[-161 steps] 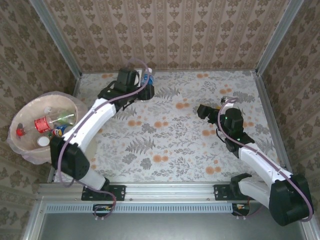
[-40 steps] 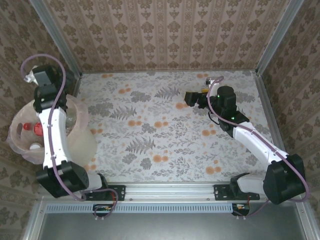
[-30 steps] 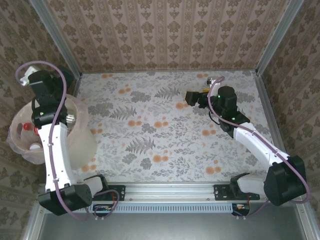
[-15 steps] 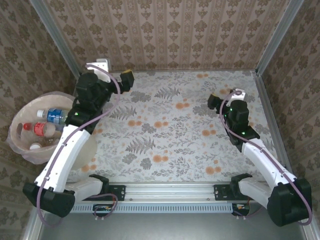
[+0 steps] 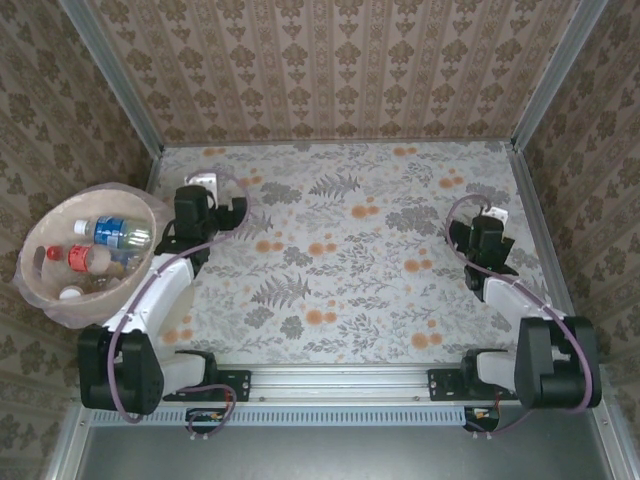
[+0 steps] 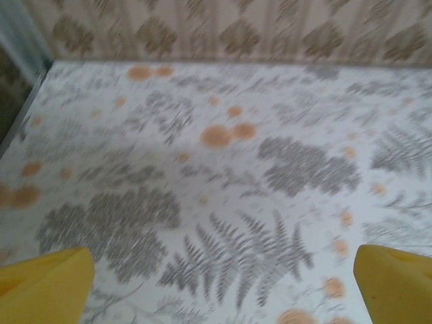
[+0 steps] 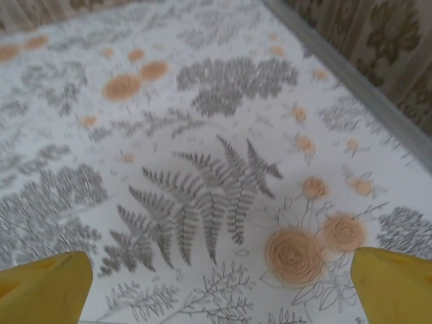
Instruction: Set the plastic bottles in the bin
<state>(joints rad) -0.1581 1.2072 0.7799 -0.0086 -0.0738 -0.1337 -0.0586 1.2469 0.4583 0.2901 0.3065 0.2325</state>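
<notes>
Both arms sit tucked in near their bases. The left gripper (image 6: 219,282) and right gripper (image 7: 219,285) are each spread wide, yellow fingertips far apart, nothing held, with flowery grey-and-orange tabletop (image 5: 350,260) below. The small clear plastic bottles (image 5: 112,230) lie inside the big round peach-beige bin (image 5: 50,222) with its clear bag liner, by the table's left edge.

The left wrist view is smeared, and the ferns on the floral table cover (image 6: 223,155) look soft and streaked. On the left gripper (image 6: 219,287), both yellow fingertips (image 6: 47,287) are cut off by the picture's bottom corners. The right gripper (image 7: 219,283) has its yellow fingertips (image 7: 44,287) clipped the same way. From above, the plastic bottles (image 5: 112,230) in the bin (image 5: 45,300) overlap. The lower ones are half hidden and the labels are too small to read. The left arm (image 5: 160,285) covers the bin's near right wall.
</notes>
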